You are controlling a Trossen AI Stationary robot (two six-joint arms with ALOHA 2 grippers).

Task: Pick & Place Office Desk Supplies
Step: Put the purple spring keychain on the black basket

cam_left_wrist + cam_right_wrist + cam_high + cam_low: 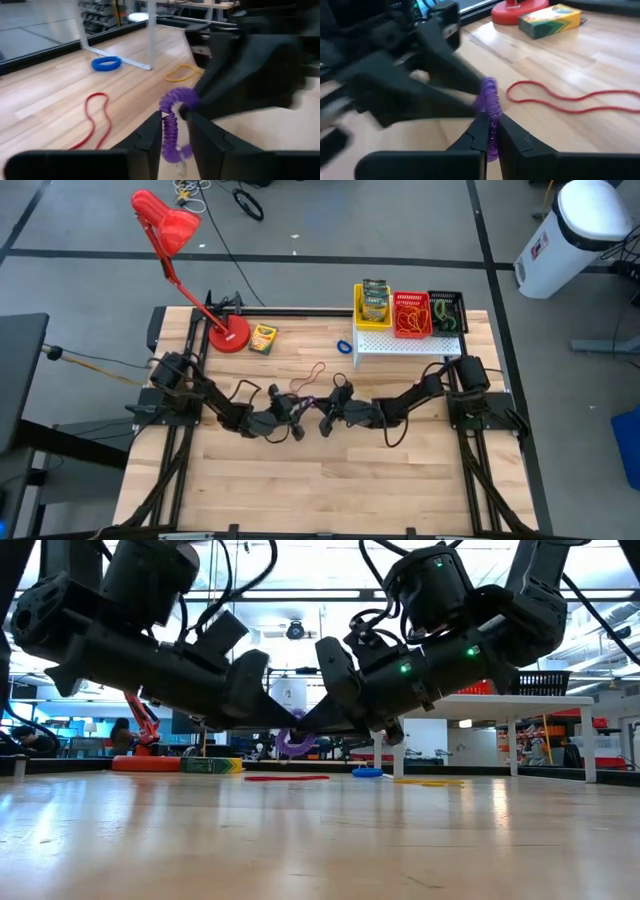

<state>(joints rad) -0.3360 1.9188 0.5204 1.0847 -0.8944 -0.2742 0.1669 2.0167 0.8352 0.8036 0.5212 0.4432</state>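
Note:
A purple coiled band (308, 406) (296, 740) hangs above mid-table, where both grippers meet. My right gripper (491, 125) (325, 416) is shut on it. My left gripper (175, 120) (298, 418) is open, one finger on each side of the coil (170, 132). A gap shows beside one finger. A red rubber band (311, 372), a blue loop (344, 346) and a yellow loop (181, 73) lie flat on the wood. One crayon box (262, 338) lies near the lamp base. Dark packets stand in the yellow basket (373, 302). My right gripper pinches the purple coiled band between its two fingers at the band's upper loop (181, 98), coming level from the table's right side. The band is lifted clear of the table and hangs below the hold, running down between my left gripper's fingers.
The yellow, red (411, 315) and black (447, 312) baskets sit in a row on a white riser (400, 342) at the far right. A red desk lamp (228, 334) stands far left, its arm leaning out past the far-left corner. Bare wood lies toward the near edge.

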